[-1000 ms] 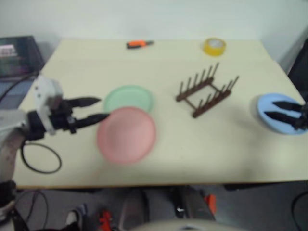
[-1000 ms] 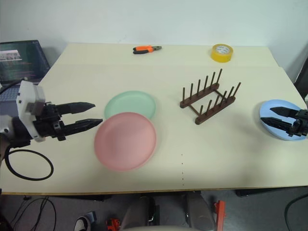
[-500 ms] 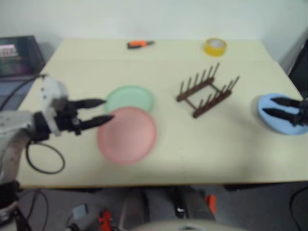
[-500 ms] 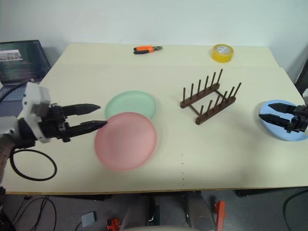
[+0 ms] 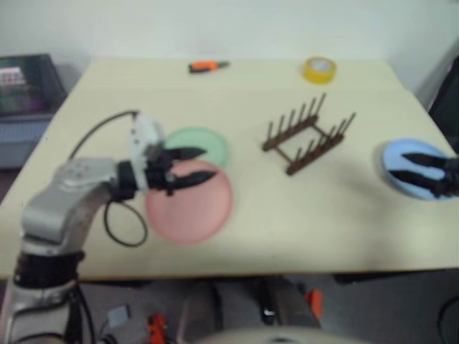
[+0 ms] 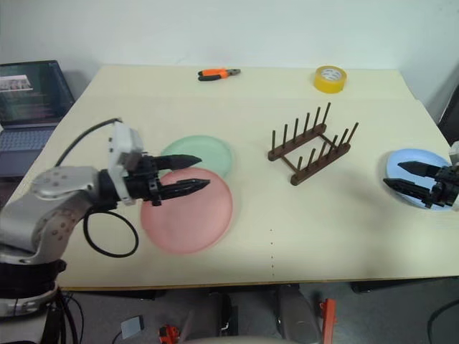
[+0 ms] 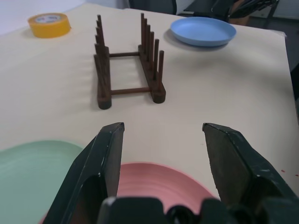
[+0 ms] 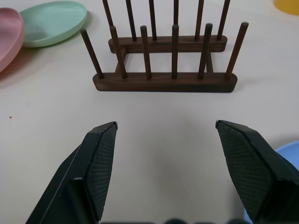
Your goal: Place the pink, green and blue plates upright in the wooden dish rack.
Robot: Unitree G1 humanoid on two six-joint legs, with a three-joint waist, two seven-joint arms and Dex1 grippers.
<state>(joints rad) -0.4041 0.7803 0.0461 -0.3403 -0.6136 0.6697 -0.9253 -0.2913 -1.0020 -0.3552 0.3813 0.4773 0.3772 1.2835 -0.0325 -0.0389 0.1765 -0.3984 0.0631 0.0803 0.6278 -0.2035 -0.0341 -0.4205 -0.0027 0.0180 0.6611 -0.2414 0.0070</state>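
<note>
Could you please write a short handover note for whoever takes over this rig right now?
Left end effector: open, empty, over the pink plate.
Right end effector: open, empty, over the blue plate at the table's right edge.
Green plate: flat on the table, partly under the pink plate's far edge.
Rack: mid-table, holding nothing.
Done: no plate racked yet.
Left: grasp each of the three plates and stand it upright between the rack's pegs.
</note>
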